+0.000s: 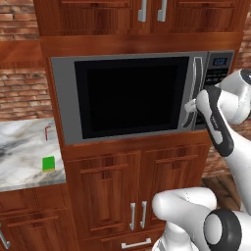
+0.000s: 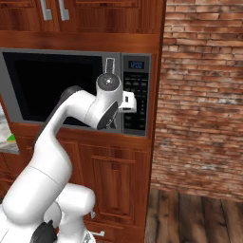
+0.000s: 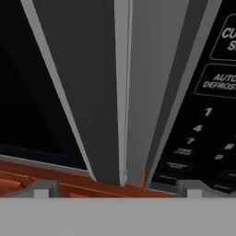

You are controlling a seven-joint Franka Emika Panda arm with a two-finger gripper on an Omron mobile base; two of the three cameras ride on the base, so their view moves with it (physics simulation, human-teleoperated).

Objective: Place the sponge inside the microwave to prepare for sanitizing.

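Left base view: sponge (image 1: 48, 163) on counter (image 1: 19, 162).

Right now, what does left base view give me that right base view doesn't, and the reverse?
Left base view: the small green sponge and thin red stick lying apart on the marble counter, plus the whole dark glass door. Right base view: the brick side wall and wood floor. Both: the grey-framed microwave, door shut, its keypad with blue display, and the gripper at the curved grey handle.

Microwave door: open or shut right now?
Shut. The microwave door sits flush in its grey frame, with the fingers at its handle.
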